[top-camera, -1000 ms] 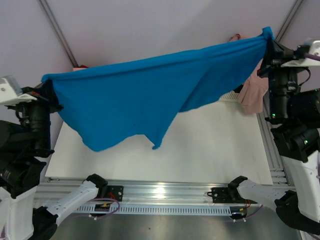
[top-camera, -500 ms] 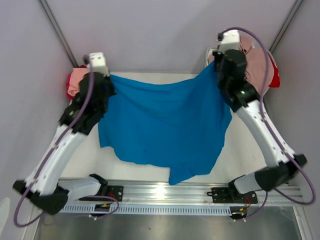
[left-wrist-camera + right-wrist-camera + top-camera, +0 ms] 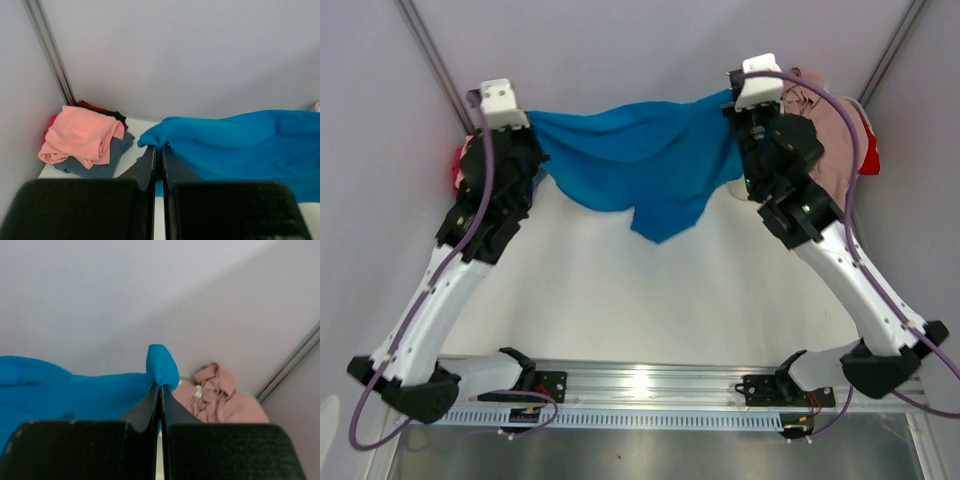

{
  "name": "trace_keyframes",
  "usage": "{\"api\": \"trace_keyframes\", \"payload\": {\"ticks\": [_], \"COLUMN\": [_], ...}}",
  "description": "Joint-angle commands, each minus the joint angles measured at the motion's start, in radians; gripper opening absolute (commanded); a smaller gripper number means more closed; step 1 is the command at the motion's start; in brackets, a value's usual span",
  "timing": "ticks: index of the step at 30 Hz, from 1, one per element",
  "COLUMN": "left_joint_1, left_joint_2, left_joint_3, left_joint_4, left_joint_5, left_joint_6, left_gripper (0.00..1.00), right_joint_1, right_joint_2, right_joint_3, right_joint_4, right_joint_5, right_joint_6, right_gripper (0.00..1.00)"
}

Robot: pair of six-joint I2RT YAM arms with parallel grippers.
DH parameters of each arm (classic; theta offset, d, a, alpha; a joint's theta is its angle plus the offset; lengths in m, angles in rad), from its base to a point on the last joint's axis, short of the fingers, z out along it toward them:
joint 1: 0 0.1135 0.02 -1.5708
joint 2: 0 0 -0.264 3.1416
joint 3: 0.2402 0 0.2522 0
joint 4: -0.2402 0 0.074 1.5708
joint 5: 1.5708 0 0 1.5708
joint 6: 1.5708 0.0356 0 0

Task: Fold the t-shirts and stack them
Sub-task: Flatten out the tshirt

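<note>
A bright blue t-shirt (image 3: 635, 155) hangs stretched between both arms at the far end of the table, its loose part drooping toward the middle. My left gripper (image 3: 159, 147) is shut on its left edge (image 3: 165, 132); my right gripper (image 3: 159, 386) is shut on its right corner (image 3: 161, 365). In the top view the left gripper (image 3: 532, 130) and right gripper (image 3: 732, 105) are mostly hidden by their arms. A stack with a salmon pink shirt (image 3: 82, 132) on a slate blue-grey one (image 3: 102, 162), red and black beneath, lies at the far left corner.
A dusty mauve-pink shirt (image 3: 220, 397) is heaped at the far right, with red cloth (image 3: 868, 150) beside it. Grey walls close in the back and sides. The white table (image 3: 650, 300) runs to the metal rail (image 3: 640, 385) at the near edge.
Both arms have moved closer together and lower, carrying the blue shirt with them. It now hangs bunched near the back wall.
</note>
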Motion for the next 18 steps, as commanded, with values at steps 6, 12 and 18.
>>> {"api": "trace_keyframes", "payload": {"ticks": [6, 12, 18], "left_joint_1": [0.007, 0.005, 0.005], "left_joint_2": [-0.345, -0.583, -0.840], "left_joint_3": [-0.410, -0.564, -0.682], "left_joint_4": [0.222, -0.347, -0.623], "left_joint_5": [-0.102, -0.132, 0.064], "left_joint_6": [0.050, -0.367, -0.609], "left_gripper": [0.01, 0.01, 0.01], "right_joint_1": [0.103, 0.113, 0.113], "right_joint_2": [-0.392, -0.668, -0.705], "right_joint_3": [-0.343, -0.569, -0.607], "right_joint_4": [0.065, -0.346, -0.683], "right_joint_5": [0.089, 0.037, -0.018], "right_joint_6": [-0.005, 0.518, 0.845], "right_gripper": [0.00, 0.00, 0.00]}}
